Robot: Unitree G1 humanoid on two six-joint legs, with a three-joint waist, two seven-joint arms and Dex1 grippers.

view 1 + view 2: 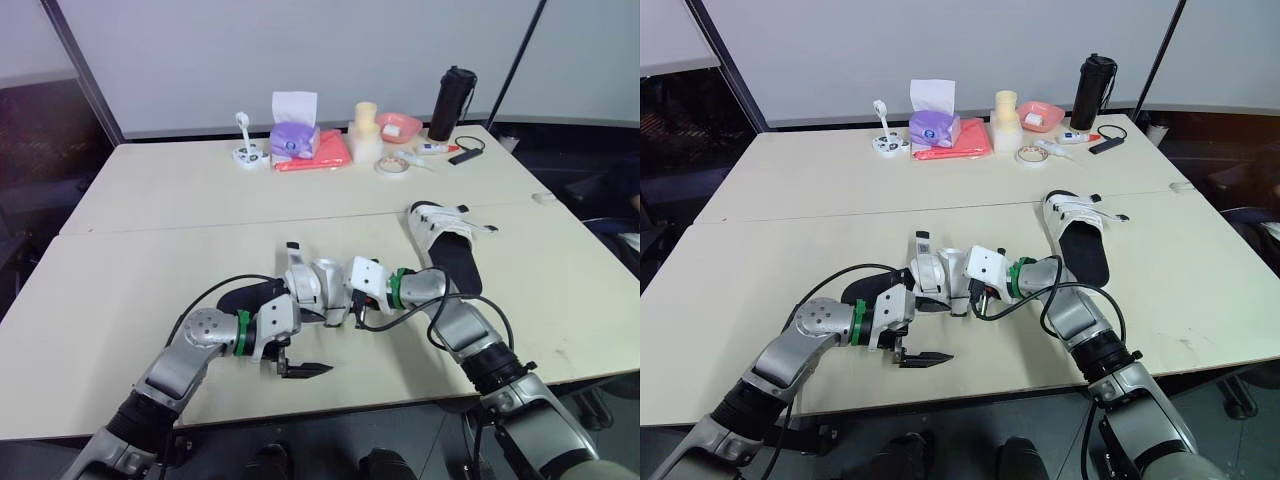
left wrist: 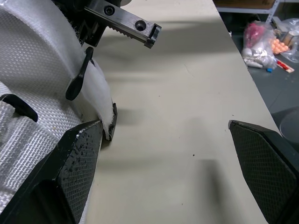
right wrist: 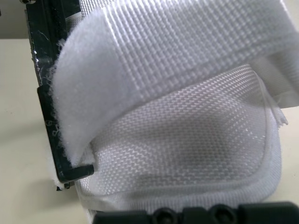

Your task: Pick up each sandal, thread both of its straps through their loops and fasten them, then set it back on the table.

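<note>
A sandal with a black sole and white woven straps [image 1: 305, 285] lies near the table's front middle. My right gripper [image 1: 340, 312] is pressed right up against its white strap [image 3: 177, 93], beside a black loop [image 3: 51, 130]. My left gripper [image 1: 293, 365] hangs just in front of this sandal, low over the table, open, one finger [image 2: 70, 168] next to the strap's edge and nothing between the two. A second sandal [image 1: 445, 240] of the same kind lies further right, its straps loose.
Along the table's far edge stand a purple tissue box [image 1: 295, 140], a red tray [image 1: 318, 153], cream cups [image 1: 365, 130], a pink bowl [image 1: 400, 127], a tape roll [image 1: 392, 166] and a black bottle [image 1: 452, 103]. The table's front edge [image 1: 330, 408] is close behind my left gripper.
</note>
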